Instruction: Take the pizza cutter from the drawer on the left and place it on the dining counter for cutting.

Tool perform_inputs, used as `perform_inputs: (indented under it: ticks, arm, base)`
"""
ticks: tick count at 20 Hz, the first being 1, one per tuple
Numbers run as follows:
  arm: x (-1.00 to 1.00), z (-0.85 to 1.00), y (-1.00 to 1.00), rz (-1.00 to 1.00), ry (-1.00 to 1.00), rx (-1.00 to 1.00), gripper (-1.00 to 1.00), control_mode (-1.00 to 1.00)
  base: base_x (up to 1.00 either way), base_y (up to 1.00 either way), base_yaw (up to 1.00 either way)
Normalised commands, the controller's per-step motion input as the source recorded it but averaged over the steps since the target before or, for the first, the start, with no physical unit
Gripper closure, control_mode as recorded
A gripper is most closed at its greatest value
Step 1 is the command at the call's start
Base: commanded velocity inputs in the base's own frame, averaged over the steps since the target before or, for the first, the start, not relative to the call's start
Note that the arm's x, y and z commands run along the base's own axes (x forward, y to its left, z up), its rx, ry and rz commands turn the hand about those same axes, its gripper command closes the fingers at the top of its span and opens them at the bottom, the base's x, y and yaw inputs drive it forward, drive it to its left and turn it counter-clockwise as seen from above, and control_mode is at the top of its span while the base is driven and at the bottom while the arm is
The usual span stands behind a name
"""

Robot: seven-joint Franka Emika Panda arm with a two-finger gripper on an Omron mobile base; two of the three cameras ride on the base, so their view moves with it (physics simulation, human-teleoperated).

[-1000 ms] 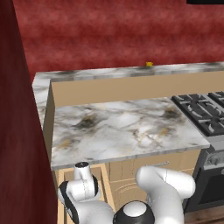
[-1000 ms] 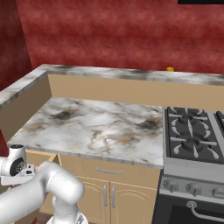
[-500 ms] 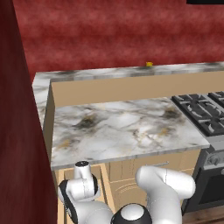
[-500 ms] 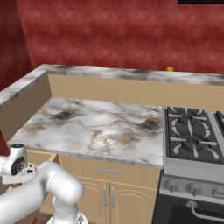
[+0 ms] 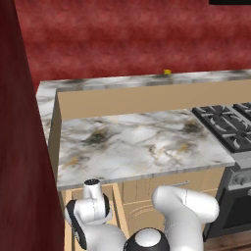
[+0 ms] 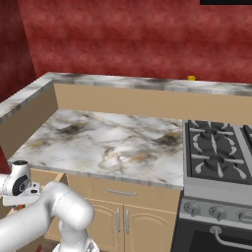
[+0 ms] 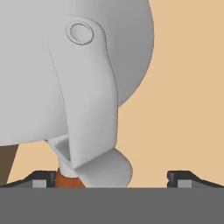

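Close in the hand view, the pizza cutter [image 7: 65,78] lies on the tan floor of the open drawer [image 7: 183,87]. Its grey round blade and guard fill the upper left, and a bit of reddish-brown handle [image 7: 68,181] shows at the bottom. My gripper [image 7: 113,179] is open wide over it, with the handle just inside the left fingertip [image 7: 43,179] and the right fingertip [image 7: 181,178] well clear. In both base views the arm bends down into the open drawer [image 5: 116,198] under the worktop's left end. The dining counter's raised marble ledge [image 5: 122,82] runs along the back.
A marble worktop [image 5: 142,142] sits above the drawer. The stove [image 6: 216,152] stands to the right of it. A yellow cup [image 5: 167,71] is on the far ledge. A dark red wall [image 5: 19,147] closes in on the left. Cabinet doors [image 6: 123,224] are below the worktop.
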Motion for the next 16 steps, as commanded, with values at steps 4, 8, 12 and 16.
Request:
perform_inputs:
  ticks: [4, 8, 12, 16]
  arm:
    - [0.00, 0.00, 0.00, 0.00, 0.00, 0.00, 1.00, -1.00]
    - [0.00, 0.00, 0.00, 0.00, 0.00, 0.00, 1.00, -1.00]
    - [0.00, 0.00, 0.00, 0.00, 0.00, 0.00, 1.00, -1.00]
    - [0.00, 0.00, 0.00, 0.00, 0.00, 0.00, 1.00, -1.00]
  base:
    - [0.00, 0.00, 0.00]
    - [0.00, 0.00, 0.00]
    - [0.00, 0.00, 0.00]
    - [0.00, 0.00, 0.00]
